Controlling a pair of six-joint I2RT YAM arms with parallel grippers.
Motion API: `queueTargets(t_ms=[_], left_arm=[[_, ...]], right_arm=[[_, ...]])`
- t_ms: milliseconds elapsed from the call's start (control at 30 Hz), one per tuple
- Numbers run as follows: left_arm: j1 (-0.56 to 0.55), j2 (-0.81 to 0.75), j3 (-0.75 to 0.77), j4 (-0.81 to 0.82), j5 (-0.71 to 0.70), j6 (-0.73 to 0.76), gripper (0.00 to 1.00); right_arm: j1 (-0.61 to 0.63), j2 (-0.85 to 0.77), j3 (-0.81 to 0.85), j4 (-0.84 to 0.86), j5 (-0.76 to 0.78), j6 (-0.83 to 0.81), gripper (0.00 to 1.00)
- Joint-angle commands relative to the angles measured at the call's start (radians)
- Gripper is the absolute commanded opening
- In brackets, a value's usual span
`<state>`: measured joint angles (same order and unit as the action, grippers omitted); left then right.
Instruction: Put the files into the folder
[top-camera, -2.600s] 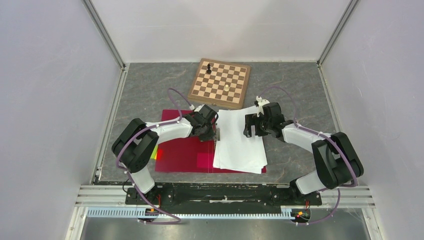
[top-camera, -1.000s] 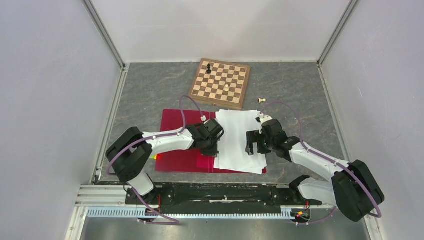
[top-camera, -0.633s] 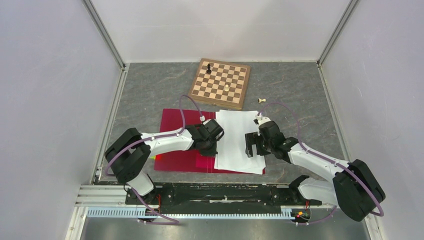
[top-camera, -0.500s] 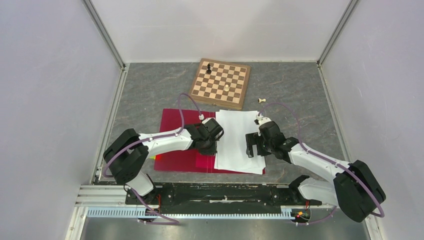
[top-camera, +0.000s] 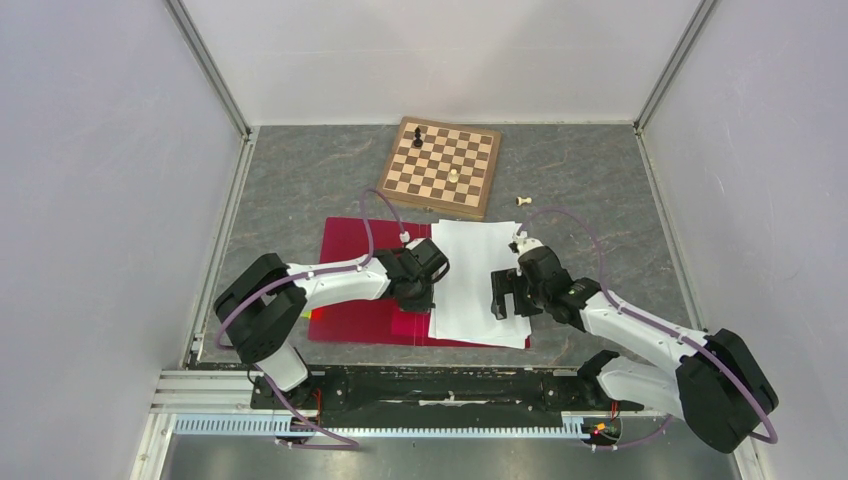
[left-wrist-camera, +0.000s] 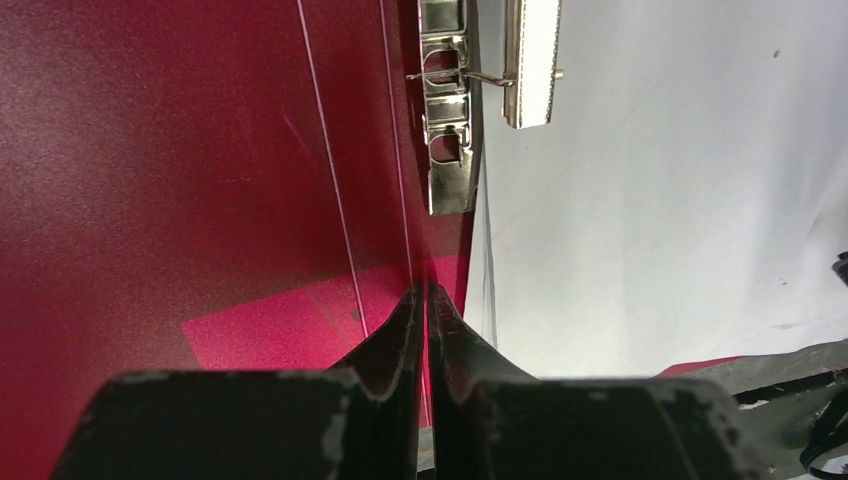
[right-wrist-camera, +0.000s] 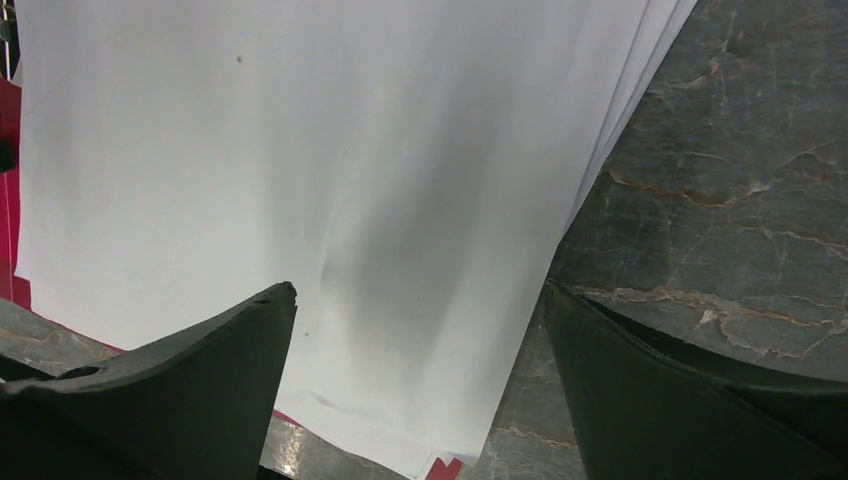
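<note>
The crimson folder (top-camera: 360, 300) lies open and flat on the table. The white files (top-camera: 478, 280) lie stacked on its right half, their corner overhanging the near edge. In the left wrist view the folder's inside (left-wrist-camera: 180, 170), its metal clip (left-wrist-camera: 447, 130) and the files (left-wrist-camera: 680, 180) show. My left gripper (top-camera: 428, 292) is shut and empty, tips on the folder at the spine (left-wrist-camera: 427, 292) beside the files' left edge. My right gripper (top-camera: 512, 298) is open over the files' right part (right-wrist-camera: 330, 180), one finger (right-wrist-camera: 230, 340) over paper, the other (right-wrist-camera: 620, 340) over bare table.
A wooden chessboard (top-camera: 440, 166) with two pieces stands behind the folder. A small white chess piece (top-camera: 523, 201) lies on the grey marbled table (top-camera: 600, 180) right of it. White walls enclose left, right and back; a metal rail (top-camera: 440, 380) runs along the near edge.
Both grippers came nearer along the folder since 2.6 s ago, the right uncovering the white piece. In the last second the right gripper shifted slightly; the files barely moved.
</note>
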<state>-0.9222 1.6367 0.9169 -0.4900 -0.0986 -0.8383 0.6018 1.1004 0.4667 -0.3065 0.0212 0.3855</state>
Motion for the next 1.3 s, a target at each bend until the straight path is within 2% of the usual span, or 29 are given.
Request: queueTargets(t_ms=[0,333,533,667,867,967,1067,1267], left_arm=[[-0.004,0.015,-0.006,0.043,0.009,0.0,0.09],[-0.006,0.023,-0.018,0.062,0.019,-0.019,0.07],[-0.006,0.01,-0.02,0.046,0.005,-0.018,0.06],[-0.002,-0.018,0.007,0.006,-0.024,0.002,0.09],[0.023,-0.053,0.068,-0.049,-0.042,0.035,0.14],[0.059,-0.062,0.093,-0.055,-0.041,0.051,0.14],[0.122,-0.035,0.122,-0.036,-0.012,0.064,0.14],[0.257,0.086,0.23,0.022,0.001,0.081,0.11]], right_arm=[[0.02,-0.016,-0.014,0.013,-0.006,0.03,0.98],[0.09,-0.009,-0.005,0.015,0.005,0.069,0.98],[0.09,-0.02,-0.004,-0.025,0.085,0.063,0.98],[0.068,-0.028,0.011,-0.032,0.099,0.045,0.98],[-0.039,-0.027,0.05,-0.003,0.04,-0.002,0.98],[-0.153,-0.004,0.065,0.054,-0.018,-0.025,0.98],[-0.239,0.04,0.076,0.147,-0.061,-0.028,0.98],[-0.334,0.188,0.12,0.331,-0.076,-0.004,0.98]])
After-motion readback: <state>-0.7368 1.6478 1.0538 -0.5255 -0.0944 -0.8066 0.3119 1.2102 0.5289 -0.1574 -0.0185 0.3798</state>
